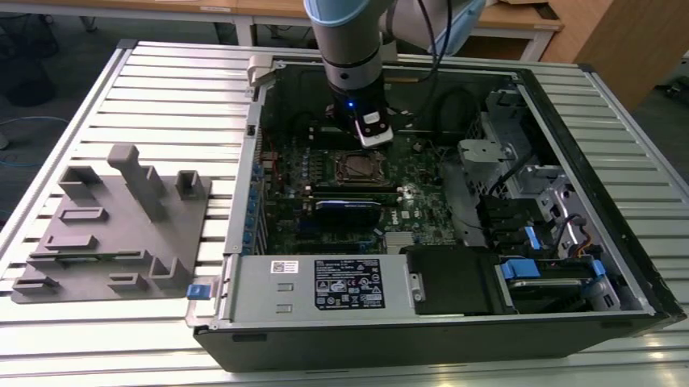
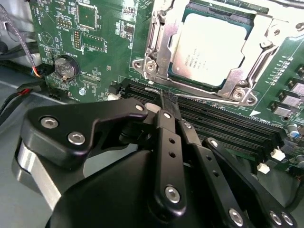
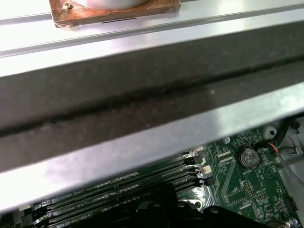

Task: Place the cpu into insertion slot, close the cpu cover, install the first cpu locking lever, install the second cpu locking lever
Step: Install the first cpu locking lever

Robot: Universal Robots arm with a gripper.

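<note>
The cpu, a flat silver-grey square, lies in the insertion slot on the green motherboard. The cpu cover, a silver frame plate, lies down around the chip. A thin wire locking lever runs along the socket's side nearest the memory slots. My gripper has its black fingers pressed together, with the tips right at that lever wire. In the exterior view the gripper hangs inside the open computer case, just behind the socket.
Long black memory slots lie between gripper and socket. A coin battery and cables sit to one side. The case's metal wall rises close by. A grey fixture stands at the exterior view's left.
</note>
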